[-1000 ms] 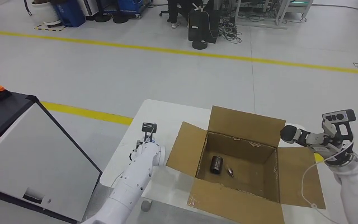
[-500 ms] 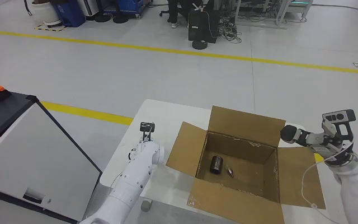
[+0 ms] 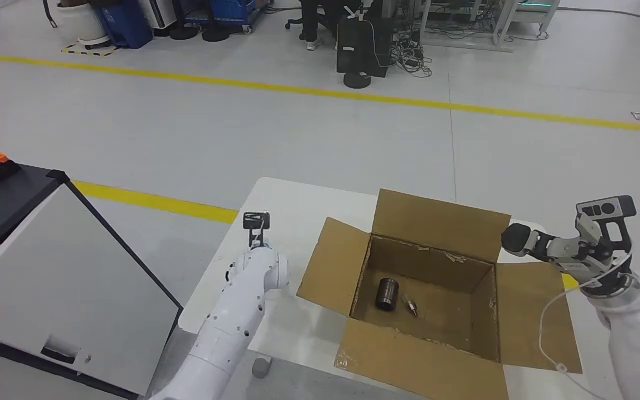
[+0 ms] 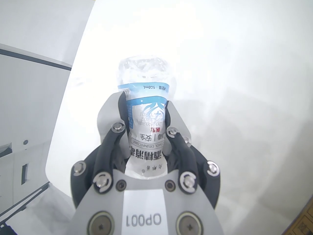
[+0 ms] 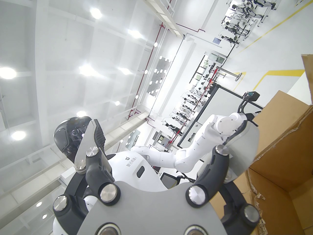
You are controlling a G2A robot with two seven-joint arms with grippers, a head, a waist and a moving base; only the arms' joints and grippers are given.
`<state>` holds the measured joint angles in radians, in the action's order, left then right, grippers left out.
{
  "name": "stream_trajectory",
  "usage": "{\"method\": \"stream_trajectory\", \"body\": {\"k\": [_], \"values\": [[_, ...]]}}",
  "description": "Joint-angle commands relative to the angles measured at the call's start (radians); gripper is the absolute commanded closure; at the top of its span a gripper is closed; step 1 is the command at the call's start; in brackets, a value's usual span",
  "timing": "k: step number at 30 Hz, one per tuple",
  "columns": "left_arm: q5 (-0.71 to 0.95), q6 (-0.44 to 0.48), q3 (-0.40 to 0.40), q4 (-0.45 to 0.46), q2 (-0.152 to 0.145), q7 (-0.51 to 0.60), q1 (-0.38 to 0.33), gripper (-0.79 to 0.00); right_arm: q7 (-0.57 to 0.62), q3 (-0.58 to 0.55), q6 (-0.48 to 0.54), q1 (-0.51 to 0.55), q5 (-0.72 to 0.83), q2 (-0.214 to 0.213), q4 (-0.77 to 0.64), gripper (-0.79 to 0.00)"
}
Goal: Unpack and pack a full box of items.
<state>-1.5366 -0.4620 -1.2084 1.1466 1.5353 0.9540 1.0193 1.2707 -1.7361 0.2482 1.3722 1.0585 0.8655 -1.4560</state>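
at the white table [image 4: 220, 50], left tool [image 4: 145, 101] clamps a blue-labelled bottle [image 4: 144, 79], right tool [image 5: 168, 128] spread apart.

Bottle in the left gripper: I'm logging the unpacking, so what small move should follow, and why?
Probably lower the bottle onto the white table: the left gripper has its fingers clamped on it over bare tabletop, outside the box.
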Motion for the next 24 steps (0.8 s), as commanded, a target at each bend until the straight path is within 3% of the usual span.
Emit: {"method": "stream_trajectory", "body": {"k": [1,12,19,24], "values": [[0.0,0.003,-0.012,0.029,-0.002,0.014,0.011,0.0,0.0,0.0,0.0,0.0,0.0,0.0,0.0,-0.785],[-0.006,0.047,-0.08,0.245,-0.018,0.121,0.107,0.0,0.0,0.0,0.0,0.0,0.0,0.0,0.0,-0.785],[-0.028,0.06,-0.086,0.16,-0.018,0.196,0.069,0.0,0.0,0.0,0.0,0.0,0.0,0.0,0.0,-0.785],[-0.015,0.056,-0.089,0.179,-0.015,0.199,0.061,0.0,0.0,0.0,0.0,0.0,0.0,0.0,0.0,-0.785]]}}
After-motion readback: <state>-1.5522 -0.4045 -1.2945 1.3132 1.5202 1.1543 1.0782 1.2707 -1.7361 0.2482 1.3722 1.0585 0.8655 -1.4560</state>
